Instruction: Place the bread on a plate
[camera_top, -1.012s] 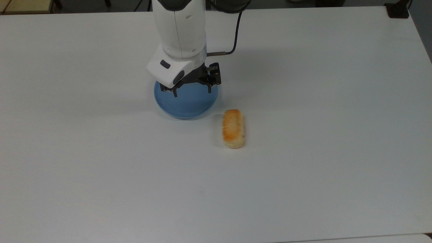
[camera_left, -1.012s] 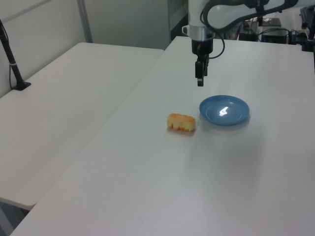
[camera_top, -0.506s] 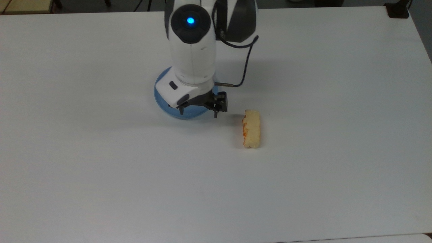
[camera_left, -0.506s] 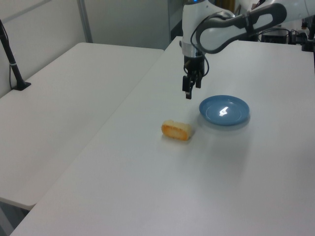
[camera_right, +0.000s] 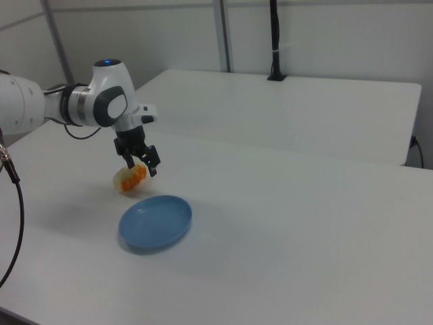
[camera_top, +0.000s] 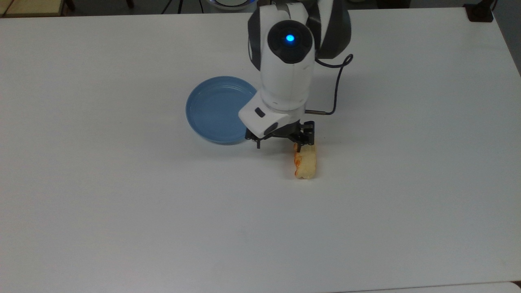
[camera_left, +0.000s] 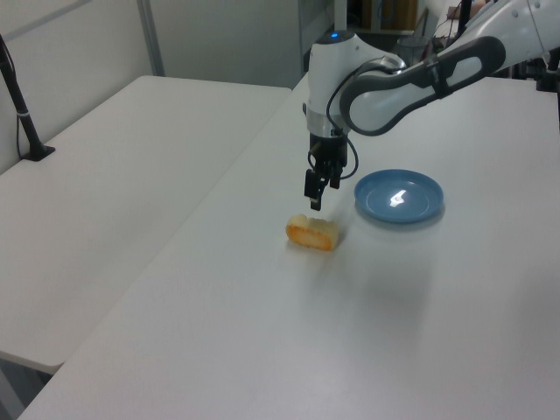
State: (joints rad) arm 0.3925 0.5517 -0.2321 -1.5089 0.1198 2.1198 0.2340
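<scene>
Right now your gripper (camera_top: pixel 279 145) hangs with its fingers apart, just above one end of the bread (camera_top: pixel 305 162). That bread lies on its side on the white table (camera_top: pixel 122 203), pale flank up in the top view, close beside the blue plate (camera_top: pixel 213 109) but not touching it. Nothing sits on the plate.

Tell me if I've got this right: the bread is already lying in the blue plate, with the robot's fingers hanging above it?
Not quite. In the top view the bread lies on the white table, beside the blue plate, not in it. The fingers do hang above the bread.
</scene>
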